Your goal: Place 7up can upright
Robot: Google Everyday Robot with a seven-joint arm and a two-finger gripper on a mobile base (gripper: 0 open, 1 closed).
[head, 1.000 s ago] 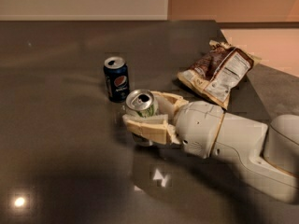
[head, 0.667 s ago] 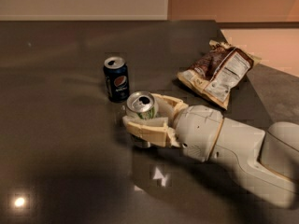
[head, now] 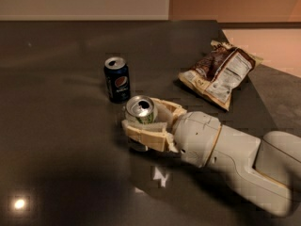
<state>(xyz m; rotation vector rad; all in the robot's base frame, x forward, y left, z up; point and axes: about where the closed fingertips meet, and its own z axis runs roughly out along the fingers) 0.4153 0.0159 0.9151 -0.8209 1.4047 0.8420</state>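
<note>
At the frame's centre the claw [head: 149, 122] is opening around the 7up can [head: 140, 110], which is upright just below-right of the blue can [head: 117, 80]; a chip bag [head: 218, 73] lies at the upper right of the dark table [head: 56, 140].

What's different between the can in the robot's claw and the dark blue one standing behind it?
The 7up can is silver with green markings; the Pepsi can is dark blue. The 7up can sits between the opening gripper's fingers; the Pepsi can stands free on the table, just behind it, with nothing touching it. Both look the same size, silver tops facing up.
</note>
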